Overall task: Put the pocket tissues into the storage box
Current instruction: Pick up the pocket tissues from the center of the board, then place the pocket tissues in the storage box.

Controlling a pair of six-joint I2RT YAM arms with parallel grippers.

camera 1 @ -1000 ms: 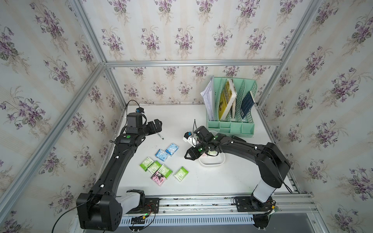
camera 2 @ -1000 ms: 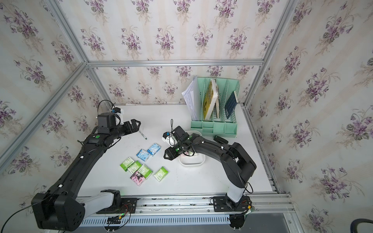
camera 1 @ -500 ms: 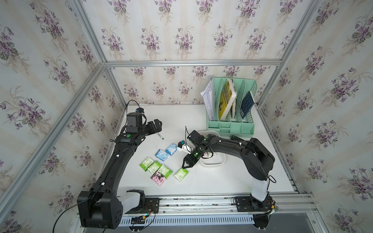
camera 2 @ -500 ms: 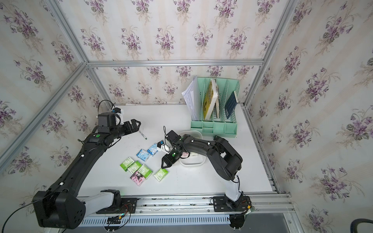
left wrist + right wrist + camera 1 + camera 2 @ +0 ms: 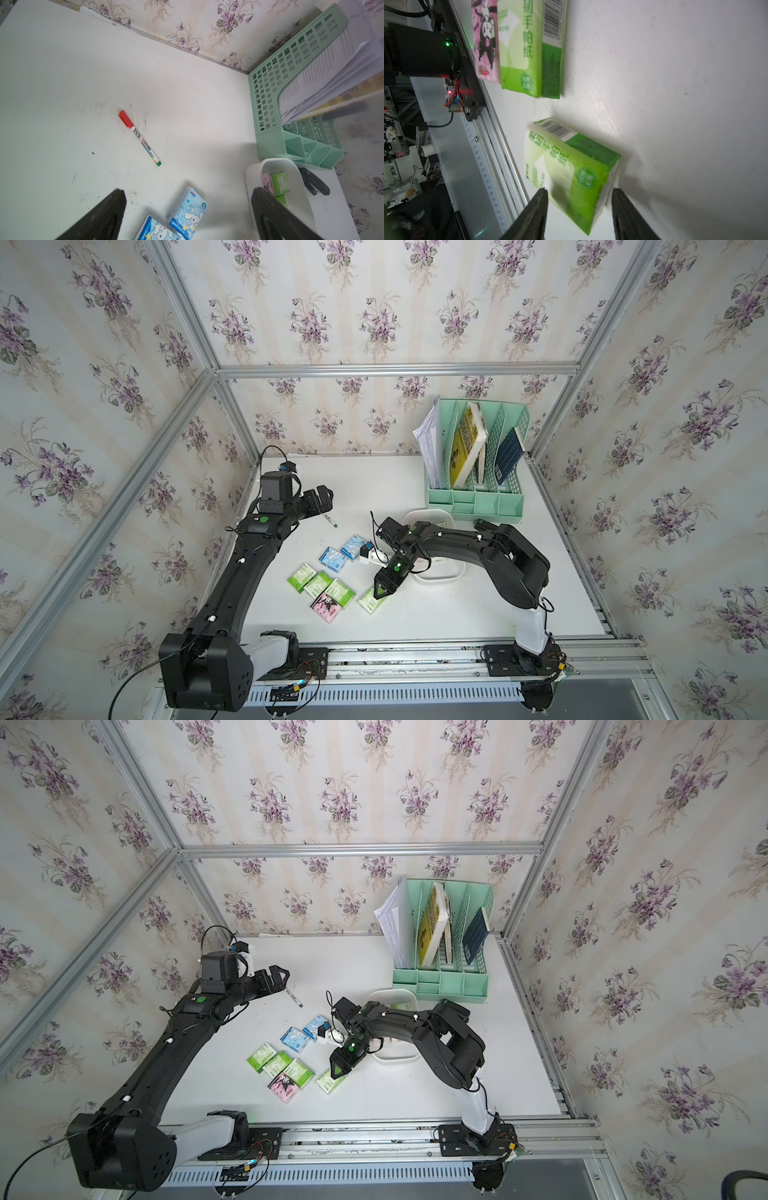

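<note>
Currently right tool [image 5: 578,191] straddles a blurred green packet [image 5: 571,166] on the near tabletop [image 5: 675,83]; grip cannot be told. Left tool [image 5: 189,192] wide, empty, fingers [image 5: 104,218] cut off. Box [image 5: 428,512] centre-right, half hidden by right arm [image 5: 457,543].

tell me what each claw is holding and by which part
Left claw: open, nothing held. Right claw: a finger either side of the lone green tissue packet, which lies on the table; whether it grips yet cannot be told.
</note>
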